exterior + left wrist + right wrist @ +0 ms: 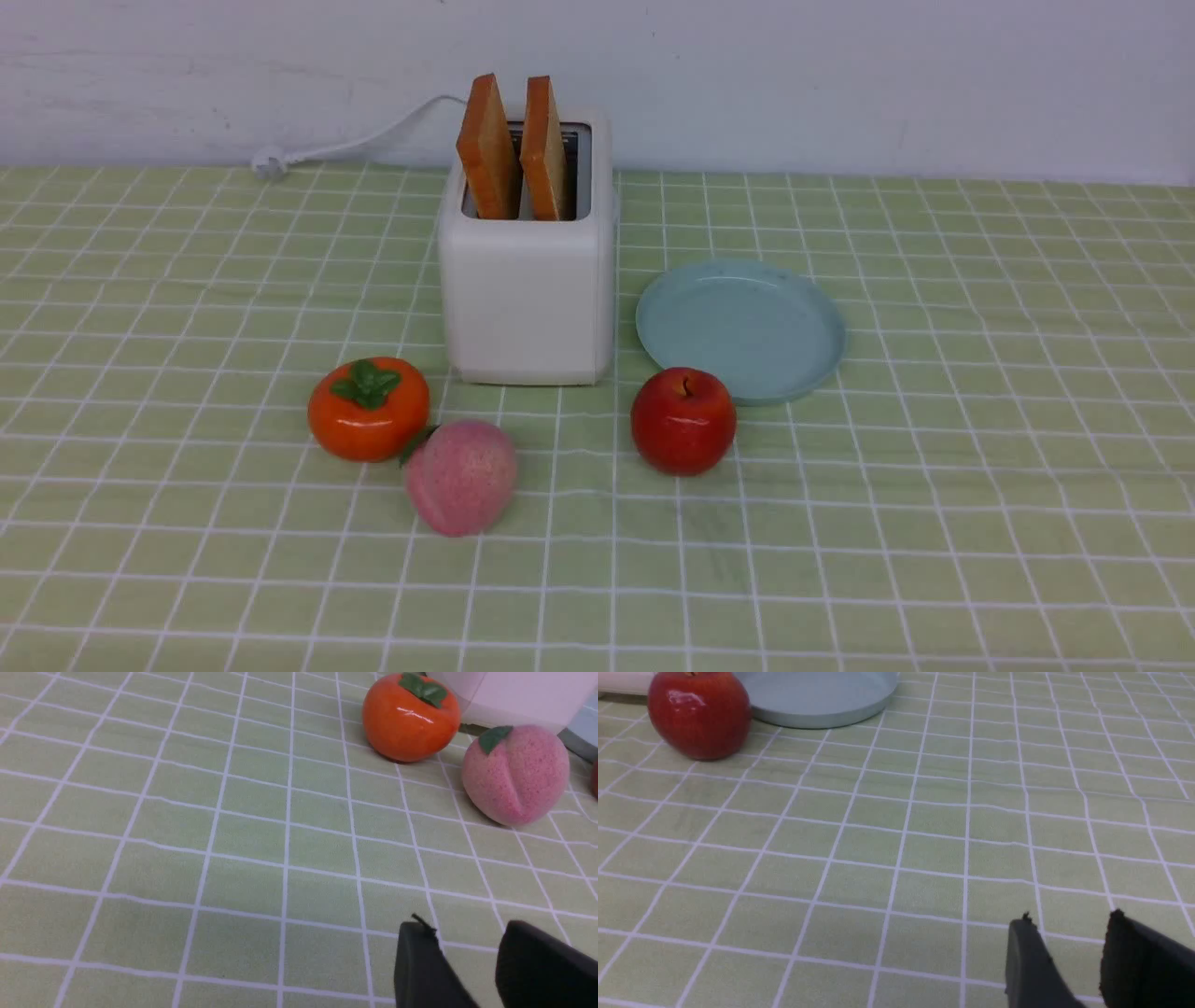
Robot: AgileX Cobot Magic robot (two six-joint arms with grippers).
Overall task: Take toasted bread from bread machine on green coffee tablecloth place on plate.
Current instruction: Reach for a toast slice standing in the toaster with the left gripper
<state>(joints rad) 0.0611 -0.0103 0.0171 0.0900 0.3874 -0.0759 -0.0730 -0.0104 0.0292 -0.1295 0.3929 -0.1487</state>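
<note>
Two slices of toasted bread (487, 149) (544, 149) stand upright in the slots of the white bread machine (528, 280) at the middle back of the green coffee tablecloth (980, 485). The pale blue-green plate (742, 327) lies just right of the machine, with nothing on it. Neither arm shows in the front view. In the left wrist view my left gripper (467, 933) hangs open over bare cloth, well short of the machine (514, 695). My right gripper (1069, 926) is open too, above bare cloth, apart from the plate (817, 700).
An orange persimmon (369, 408) and a pink peach (460, 476) sit in front of the machine's left side. A red apple (683, 420) stands by the plate's near rim. The white power cord (345, 145) trails to the back left along the wall.
</note>
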